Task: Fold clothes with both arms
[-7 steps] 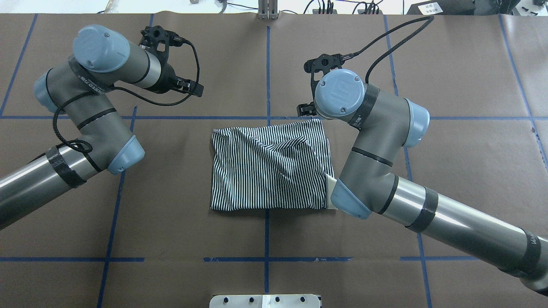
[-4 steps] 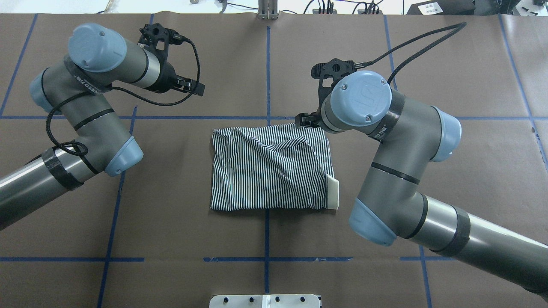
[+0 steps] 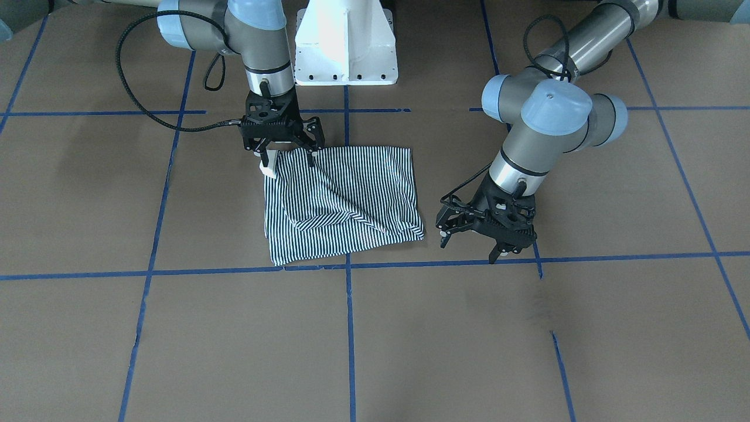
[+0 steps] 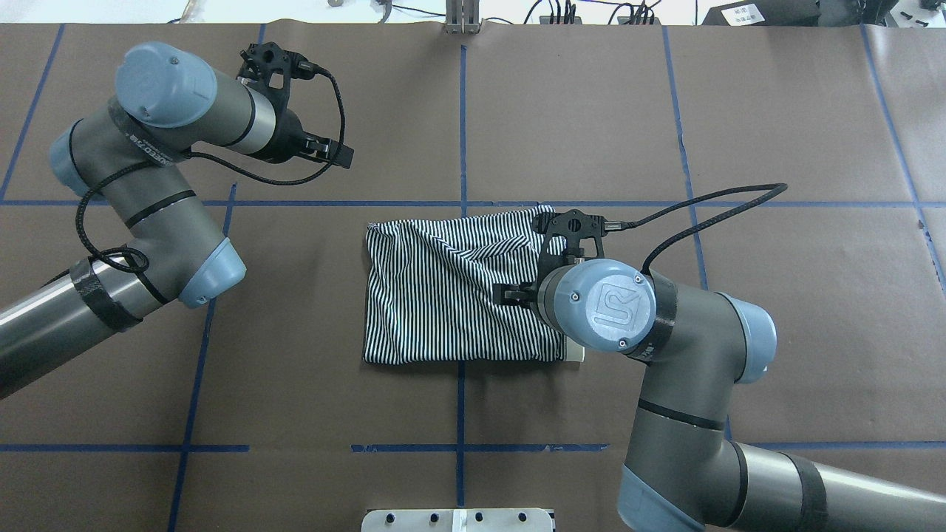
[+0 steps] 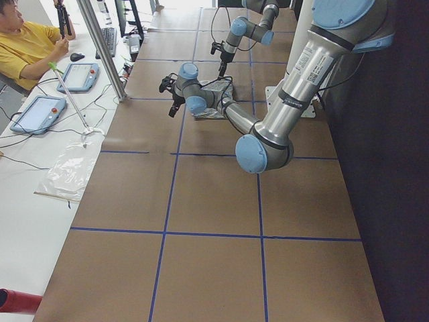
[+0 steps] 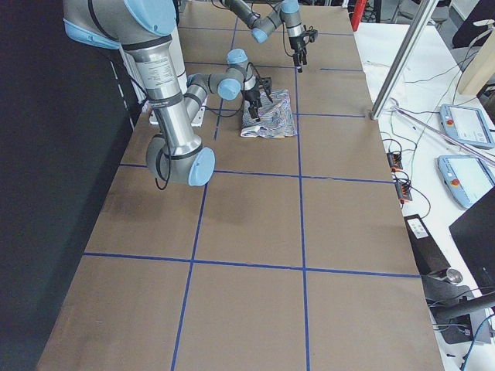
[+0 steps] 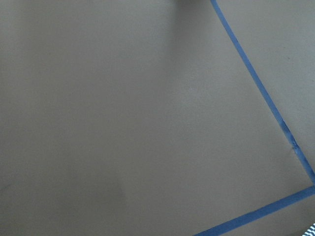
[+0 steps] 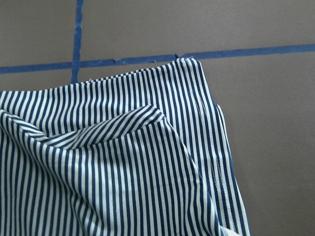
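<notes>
The right gripper (image 3: 287, 159), jaws spread and gripping nothing, is poised over the collar corner of the shirt (image 3: 345, 205). The left gripper (image 3: 469, 249) hangs open and empty beside the opposite corner. The shirt lies mid-table (image 3: 176, 328) as a rumpled rectangle. Folding looks nearly done, with perhaps some tidying left.

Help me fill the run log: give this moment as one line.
shirt: folded, lying flat | right gripper: open, over a shirt corner | left gripper: open, empty, beside shirt
</notes>
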{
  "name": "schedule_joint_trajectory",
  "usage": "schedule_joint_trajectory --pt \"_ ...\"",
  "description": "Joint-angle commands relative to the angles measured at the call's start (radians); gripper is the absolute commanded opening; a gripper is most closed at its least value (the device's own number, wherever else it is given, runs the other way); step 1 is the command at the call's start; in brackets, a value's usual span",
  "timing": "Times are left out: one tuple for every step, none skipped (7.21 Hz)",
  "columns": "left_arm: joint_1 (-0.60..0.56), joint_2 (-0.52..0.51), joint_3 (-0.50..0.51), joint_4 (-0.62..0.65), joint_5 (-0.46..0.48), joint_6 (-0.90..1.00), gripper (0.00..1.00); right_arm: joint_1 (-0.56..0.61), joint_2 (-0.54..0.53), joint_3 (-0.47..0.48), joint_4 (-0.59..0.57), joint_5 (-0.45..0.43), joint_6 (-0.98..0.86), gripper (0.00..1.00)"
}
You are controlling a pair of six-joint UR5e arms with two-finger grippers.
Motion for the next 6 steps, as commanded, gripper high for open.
schedule_joint_trajectory --pt "0.003 0.000 0.000 0.000 0.000 -0.004 1.00 -0.026 -0.021 -0.004 0.015 -0.014 0.005 1.00" --pt "0.003 0.001 0.000 0.000 0.000 -0.004 1.00 -0.035 -0.021 -0.027 0.016 -0.014 0.008 1.00" --pt "0.003 0.001 0.000 0.000 0.001 -0.004 1.00 -0.038 -0.020 -0.046 0.019 -0.019 0.008 1.00" --pt "0.003 0.001 0.001 -0.001 0.001 -0.004 1.00 -0.051 -0.021 -0.055 0.022 -0.019 0.010 1.00" --pt "0.003 0.001 0.001 -0.002 0.001 -0.004 1.00 -0.055 -0.020 -0.082 0.028 -0.034 0.010 1.00" --pt "0.003 0.001 0.001 -0.002 0.001 -0.004 1.00 -0.057 -0.012 -0.084 0.028 -0.039 0.010 1.00"
